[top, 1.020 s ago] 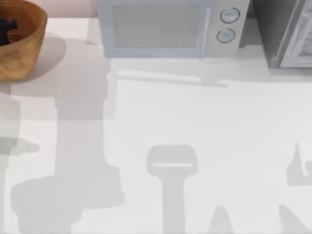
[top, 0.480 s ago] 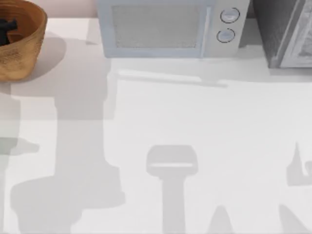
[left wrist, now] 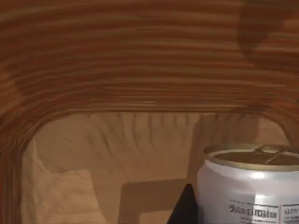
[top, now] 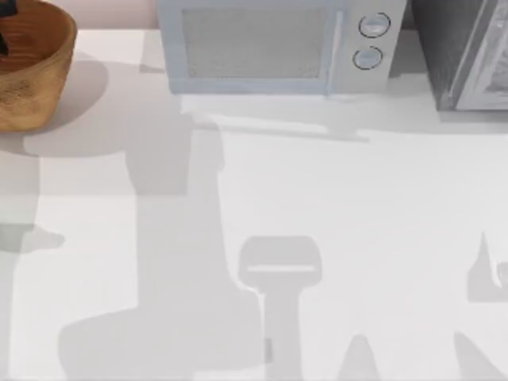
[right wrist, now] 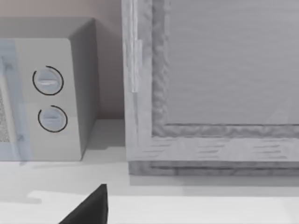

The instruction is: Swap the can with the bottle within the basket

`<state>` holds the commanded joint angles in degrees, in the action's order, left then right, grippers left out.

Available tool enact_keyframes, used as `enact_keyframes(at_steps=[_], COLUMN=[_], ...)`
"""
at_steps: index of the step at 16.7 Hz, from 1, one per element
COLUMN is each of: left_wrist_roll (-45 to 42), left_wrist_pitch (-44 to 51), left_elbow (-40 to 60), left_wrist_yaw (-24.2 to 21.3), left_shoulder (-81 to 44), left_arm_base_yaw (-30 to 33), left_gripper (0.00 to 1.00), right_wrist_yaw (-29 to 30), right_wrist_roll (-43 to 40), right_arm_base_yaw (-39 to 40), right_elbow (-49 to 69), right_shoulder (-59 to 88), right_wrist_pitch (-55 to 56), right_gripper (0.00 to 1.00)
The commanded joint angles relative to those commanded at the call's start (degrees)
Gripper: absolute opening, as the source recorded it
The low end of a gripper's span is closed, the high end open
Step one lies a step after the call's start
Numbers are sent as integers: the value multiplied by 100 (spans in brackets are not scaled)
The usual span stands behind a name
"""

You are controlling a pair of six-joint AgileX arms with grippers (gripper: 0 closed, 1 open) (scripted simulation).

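Note:
The basket (top: pixel 36 83) is round, orange-brown wicker and stands at the table's far left corner. A dark bit of my left gripper (top: pixel 3 41) shows inside it at the picture's edge. In the left wrist view the basket's ribbed wall (left wrist: pixel 140 60) curves close around. The can (left wrist: pixel 250 186), white with a dull gold top, stands upright on the basket floor. A black tip of my left gripper (left wrist: pixel 184 210) sits right against the can. The bottle is out of view. A black part of my right gripper (right wrist: pixel 88 210) shows above the table near the microwave.
A pale blue-grey microwave (top: pixel 274 48) with two round dials stands at the back centre. A grey cabinet (top: pixel 464 55) stands at the back right, seen close in the right wrist view (right wrist: pixel 210 84). Arm shadows lie across the white table (top: pixel 357 206).
The dark gripper part in the basket has slid further left, nearly out of the top view. The left arm's shadow on the table has shifted to the right.

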<state>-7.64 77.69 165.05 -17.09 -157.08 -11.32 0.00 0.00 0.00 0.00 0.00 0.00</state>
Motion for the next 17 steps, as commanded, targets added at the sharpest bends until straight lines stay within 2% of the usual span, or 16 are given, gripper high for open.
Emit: enact_keyframes(at_steps=[6,17], left_wrist_roll=[190,543], left_wrist_pitch=[-1485,-5096], left_elbow=[-3096,-10974], left_wrist_yaw=[171,906], left_shoulder=[3074,10382], left_arm_base_yaw=[300,926], left_gripper=[0,0], right_wrist_yaw=[0,0], right_wrist_roll=[0,0], right_arm_base_yaw=[0,0], right_elbow=[0,0], right_shoulder=[0,0], right_wrist_pitch=[0,0], right_gripper=[100,100])
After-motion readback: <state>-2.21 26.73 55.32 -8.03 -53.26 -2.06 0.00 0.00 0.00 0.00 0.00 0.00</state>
